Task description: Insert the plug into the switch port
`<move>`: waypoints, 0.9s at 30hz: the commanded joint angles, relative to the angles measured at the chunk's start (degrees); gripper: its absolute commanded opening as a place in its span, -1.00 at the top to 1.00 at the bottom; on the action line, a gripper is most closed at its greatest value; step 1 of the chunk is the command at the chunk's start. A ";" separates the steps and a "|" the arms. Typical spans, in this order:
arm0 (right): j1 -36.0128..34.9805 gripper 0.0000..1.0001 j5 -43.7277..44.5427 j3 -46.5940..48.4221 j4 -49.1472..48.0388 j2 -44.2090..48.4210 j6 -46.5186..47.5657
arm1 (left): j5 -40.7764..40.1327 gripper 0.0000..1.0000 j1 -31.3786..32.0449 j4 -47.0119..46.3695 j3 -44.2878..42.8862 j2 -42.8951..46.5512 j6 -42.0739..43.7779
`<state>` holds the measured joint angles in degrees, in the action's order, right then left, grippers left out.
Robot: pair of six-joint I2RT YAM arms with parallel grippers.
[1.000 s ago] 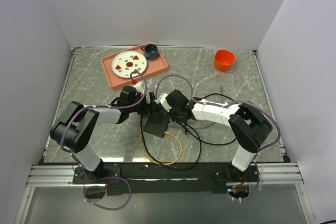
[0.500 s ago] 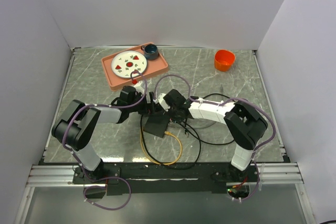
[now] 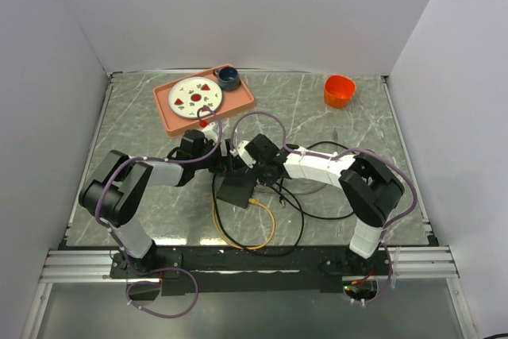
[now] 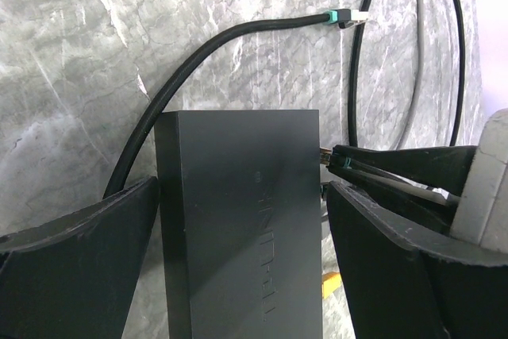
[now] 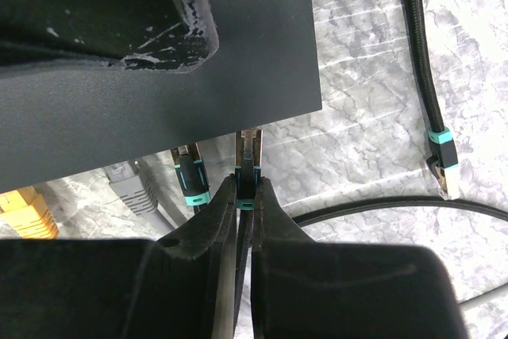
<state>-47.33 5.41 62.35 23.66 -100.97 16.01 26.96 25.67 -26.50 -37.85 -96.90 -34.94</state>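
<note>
The black switch (image 3: 236,188) is between my two grippers at the table's middle. In the left wrist view my left gripper (image 4: 244,188) straddles the switch (image 4: 246,220), one finger on each long side. My right gripper (image 5: 246,188) is shut on a black plug (image 5: 252,156) with teal bands. The plug's clear tip meets the switch's port edge (image 5: 262,77). The plug also shows in the left wrist view (image 4: 327,160), at the switch's right side. How deep it sits is hidden. In the top view my left gripper (image 3: 225,166) and right gripper (image 3: 255,174) nearly touch.
A second teal-banded plug (image 5: 190,176), a grey plug (image 5: 131,184) and a yellow plug (image 5: 28,212) sit along the same port edge. A loose plug end (image 5: 440,166) lies on the marble. Black and yellow cables (image 3: 266,232) loop in front. An orange tray (image 3: 238,105) and an orange cup (image 3: 339,90) stand far back.
My right gripper has moved slightly left, bringing the plug up to the switch. The left gripper and the switch have barely moved.
</note>
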 commanded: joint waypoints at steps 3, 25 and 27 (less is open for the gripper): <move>-3.47 1.00 -1.98 3.57 -4.15 2.09 -0.01 | 2.92 -0.84 0.70 0.40 -0.03 -2.68 0.49; -3.82 1.00 -5.50 -4.42 -22.25 5.08 -10.20 | 5.91 -0.35 0.70 -4.34 5.58 -3.47 -1.09; -3.82 1.00 -2.95 -5.56 -25.14 5.52 -12.40 | 6.88 -0.30 0.70 -5.83 6.55 -3.47 -2.15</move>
<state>-49.17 3.86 57.01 16.97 -98.19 9.32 26.68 24.60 -33.87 -34.81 -98.45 -33.78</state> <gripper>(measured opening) 0.099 0.676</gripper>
